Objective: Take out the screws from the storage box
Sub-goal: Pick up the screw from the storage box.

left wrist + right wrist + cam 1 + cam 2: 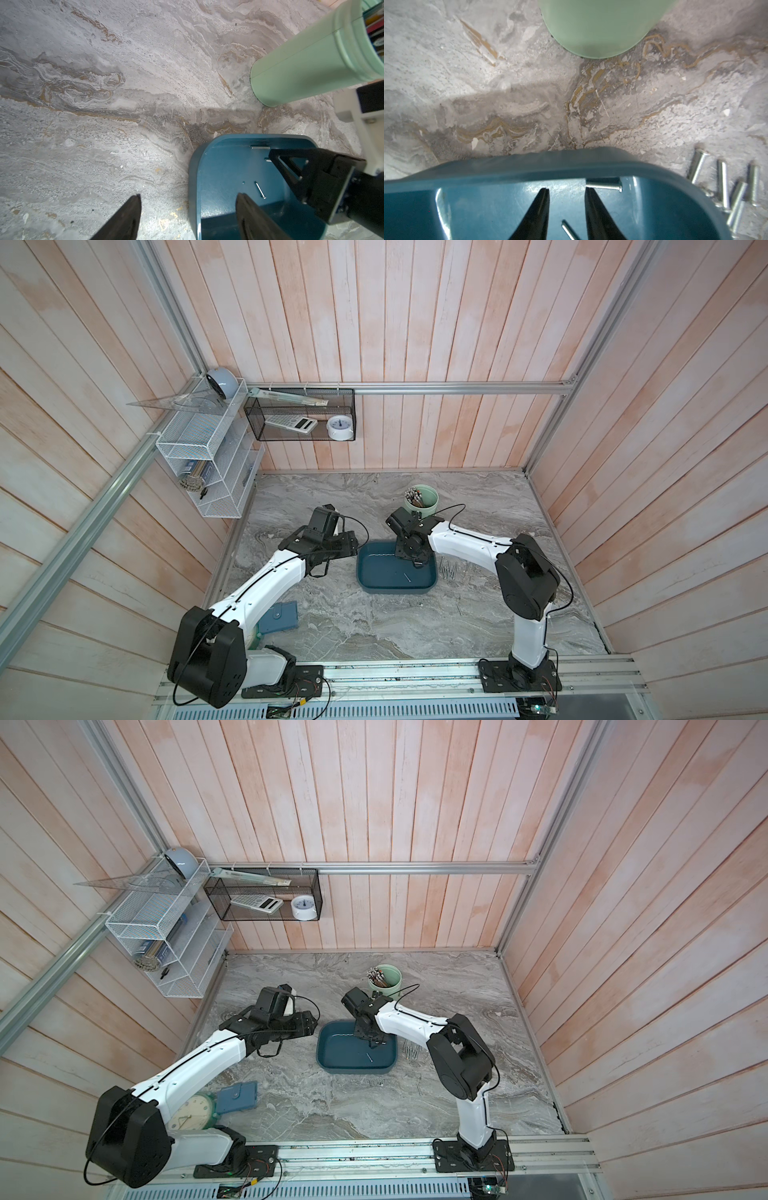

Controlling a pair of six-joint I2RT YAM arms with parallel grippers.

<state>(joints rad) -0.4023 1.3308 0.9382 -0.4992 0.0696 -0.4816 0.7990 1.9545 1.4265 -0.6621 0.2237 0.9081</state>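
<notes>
1. In both top views the storage box (380,574) sits in the middle of the counter (374,626). A cluster of screws (450,570) lies on the counter just beside its right side, and a screw (406,577) lies inside. The right gripper (417,563) reaches into the box's far right corner. A pale green cup (426,506) stands toward the far edge.
2. Left wrist view: the left gripper (188,195) hovers at the box's left side, fingers well apart and empty, 1 over the box.
3. Right wrist view: the right fingers (537,212) stand partly apart, clamping nothing. A screw lies on the box floor between them, and a second screw (604,185) lies against the far wall.
</notes>
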